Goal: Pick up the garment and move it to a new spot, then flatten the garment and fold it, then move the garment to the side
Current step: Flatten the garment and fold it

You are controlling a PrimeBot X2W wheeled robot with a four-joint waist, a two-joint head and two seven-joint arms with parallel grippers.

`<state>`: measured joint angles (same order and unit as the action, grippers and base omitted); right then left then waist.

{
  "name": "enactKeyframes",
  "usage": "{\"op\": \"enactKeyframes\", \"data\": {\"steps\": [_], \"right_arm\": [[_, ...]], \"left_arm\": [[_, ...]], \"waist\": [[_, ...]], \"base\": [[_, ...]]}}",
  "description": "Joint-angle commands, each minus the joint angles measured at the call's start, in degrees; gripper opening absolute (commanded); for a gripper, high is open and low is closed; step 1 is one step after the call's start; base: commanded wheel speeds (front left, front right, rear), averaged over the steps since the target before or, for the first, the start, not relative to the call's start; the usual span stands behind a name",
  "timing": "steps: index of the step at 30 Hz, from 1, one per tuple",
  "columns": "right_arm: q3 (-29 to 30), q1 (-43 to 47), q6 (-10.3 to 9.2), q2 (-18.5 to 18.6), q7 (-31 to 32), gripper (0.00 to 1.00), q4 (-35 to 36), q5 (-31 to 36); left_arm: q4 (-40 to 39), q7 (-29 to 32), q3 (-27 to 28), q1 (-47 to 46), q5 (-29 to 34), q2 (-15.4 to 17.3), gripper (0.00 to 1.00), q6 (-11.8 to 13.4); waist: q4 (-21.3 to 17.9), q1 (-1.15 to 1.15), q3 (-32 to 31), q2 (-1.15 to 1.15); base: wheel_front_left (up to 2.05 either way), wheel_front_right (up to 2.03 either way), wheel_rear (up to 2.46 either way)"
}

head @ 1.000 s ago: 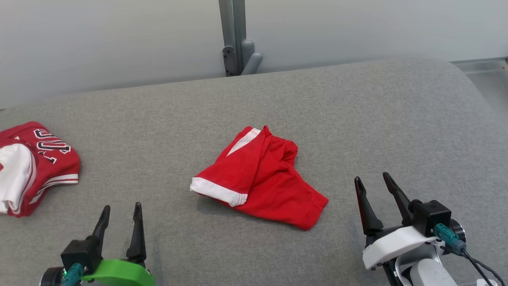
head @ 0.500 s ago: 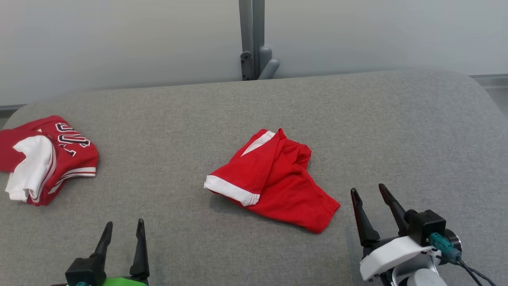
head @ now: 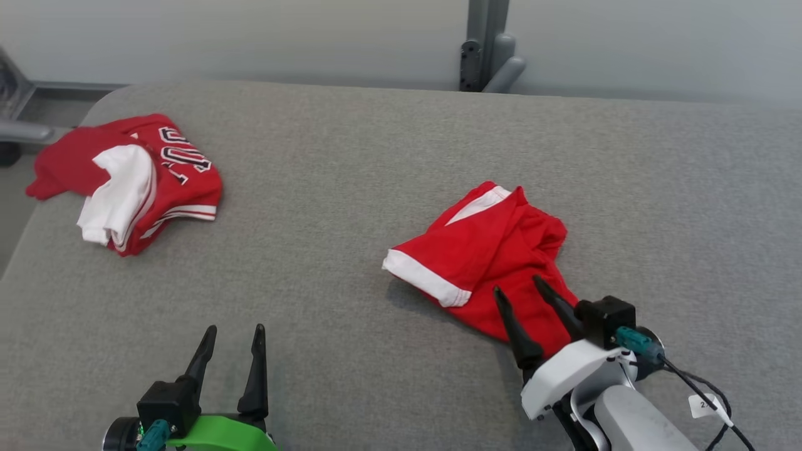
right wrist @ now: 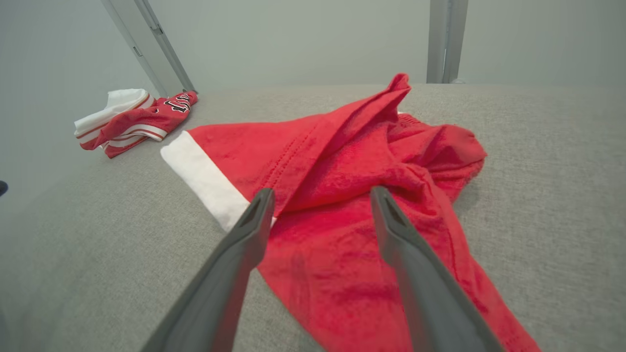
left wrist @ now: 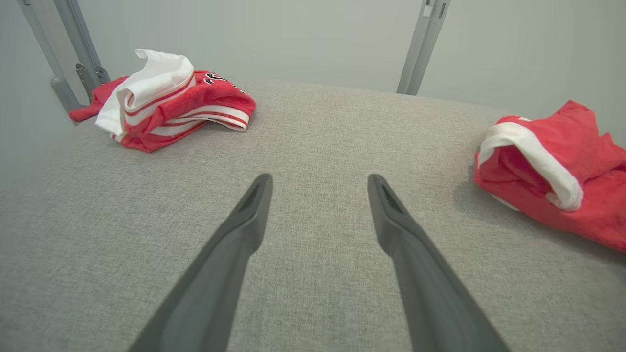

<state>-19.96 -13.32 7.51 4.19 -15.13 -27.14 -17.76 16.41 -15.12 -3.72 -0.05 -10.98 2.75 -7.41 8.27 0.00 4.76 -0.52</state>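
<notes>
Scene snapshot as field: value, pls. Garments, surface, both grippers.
target: red garment, crumpled, mid-pad, white band facing left
other: red-and-white jersey, bunched, far left corner
surface: grey fabric pad
right gripper: open, fingers over red garment's near edge, contact unclear
left gripper: open, over bare pad, apart from both garments

Jersey (head: 135, 178): red-and-white, bunched, at the tabletop's (head: 326, 156) far left corner.
Post (head: 485, 37): grey metal, upright behind the far edge.

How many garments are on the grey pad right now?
2: the red garment mid-surface at the right gripper; the lettered jersey far left. That bundle may hide more.
</notes>
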Motion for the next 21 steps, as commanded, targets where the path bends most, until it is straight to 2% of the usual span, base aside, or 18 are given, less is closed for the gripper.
{"op": "enactKeyframes", "data": {"steps": [1, 9, 10, 11, 12, 13, 14, 21], "right_arm": [[-0.38, -2.27, -0.04, 0.27, -0.02, 1.0, -1.49, -1.27], [-0.77, -5.53, -0.04, 0.98, -0.02, 1.0, -4.9, -4.36], [-0.8, -5.63, -0.04, 0.98, -0.02, 0.97, -4.62, -4.66], [-0.78, -5.66, -0.04, 1.01, -0.02, 0.68, -4.25, -4.68], [-0.92, -5.56, -0.04, 1.03, -0.02, 0.35, -3.91, -4.81], [-0.92, -5.56, -0.04, 1.03, -0.02, 0.35, -3.91, -4.81], [-1.07, -5.32, -0.04, 0.98, -0.02, 0.0, -3.57, -5.01], [-1.8, -4.09, -0.04, 1.35, -0.02, 0.0, 1.51, -5.45]], "left_arm": [[-0.13, -0.06, -0.02, -1.16, 0.09, 0.22, 1.0, -0.11], [-0.65, -0.05, -0.92, -2.17, -0.16, 0.22, 1.0, -0.11], [-0.71, -0.06, -1.02, -2.18, -0.18, 0.22, 1.0, -0.12], [-0.71, -0.06, -1.09, -2.28, -0.23, 0.22, 1.0, -0.12], [-0.76, -0.06, -1.15, -2.37, -0.3, 0.22, 1.0, -0.12], [-0.76, -0.06, -1.15, -2.37, -0.3, 0.22, 1.0, -0.12], [-0.82, -0.06, -1.21, -2.43, -0.34, 0.21, 1.0, -0.12], [-0.93, -0.06, -1.83, -2.14, -0.7, 0.22, 1.0, -0.12]], "waist": [[5.86, 0.0, 3.52, 0.52], [9.54, 0.0, 5.51, 0.52], [9.69, 0.0, 5.65, 0.52], [9.81, 0.0, 5.79, 0.52], [9.87, 0.0, 5.89, 0.52], [9.87, 0.0, 5.89, 0.52], [9.88, 0.0, 5.92, 0.52], [8.85, 0.0, 5.44, 0.52]], "base": [[0.0, 0.0, 0.0], [0.0, 0.0, 0.0], [0.0, 0.0, 0.0], [0.0, 0.0, 0.0], [0.0, 0.0, 0.0], [0.0, 0.0, 0.0], [0.0, 0.0, 0.0], [0.0, 0.0, 0.0]]}}
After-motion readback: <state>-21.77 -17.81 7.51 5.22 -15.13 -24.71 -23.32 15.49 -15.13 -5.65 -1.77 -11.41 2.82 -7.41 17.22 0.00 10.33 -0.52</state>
